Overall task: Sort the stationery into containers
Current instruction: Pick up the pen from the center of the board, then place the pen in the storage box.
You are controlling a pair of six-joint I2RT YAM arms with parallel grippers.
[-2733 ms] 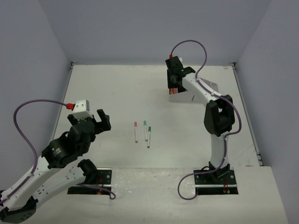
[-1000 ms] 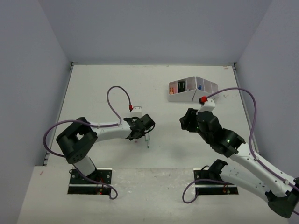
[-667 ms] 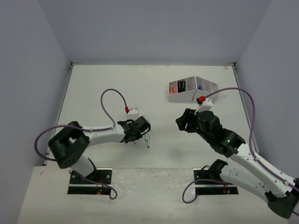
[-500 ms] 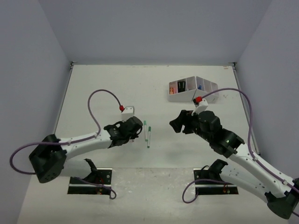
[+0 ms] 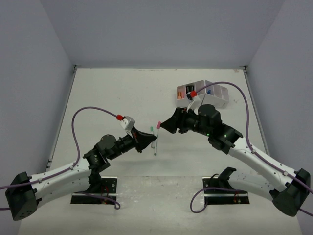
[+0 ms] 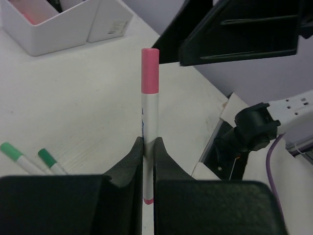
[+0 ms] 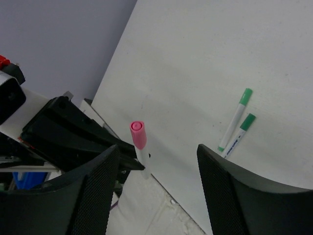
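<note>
My left gripper (image 5: 153, 138) is shut on a thin white pen with a pink cap (image 5: 158, 128) and holds it upright above the table. The left wrist view shows the pen (image 6: 149, 98) pinched low on its barrel between the two fingers (image 6: 148, 147). My right gripper (image 5: 164, 126) stands open just right of the cap. Seen from the right wrist, the pen (image 7: 140, 142) rises between the spread jaws (image 7: 157, 149), nearer the left one and touching neither. Two green-capped pens (image 7: 235, 122) lie side by side on the table below. The white organizer (image 5: 220, 98) sits at the back right, partly hidden by the right arm.
The organizer's left compartments (image 6: 46, 29) hold pink and dark items. The green-capped pens (image 5: 155, 148) lie directly under the left gripper's tip. Purple cables loop over both arms, and the arm bases sit at the near edge.
My left gripper shut on the pink-capped pen and lifted it upright off the table. The right arm swung left from the organizer side, its open jaws now just short of the pen's cap.
</note>
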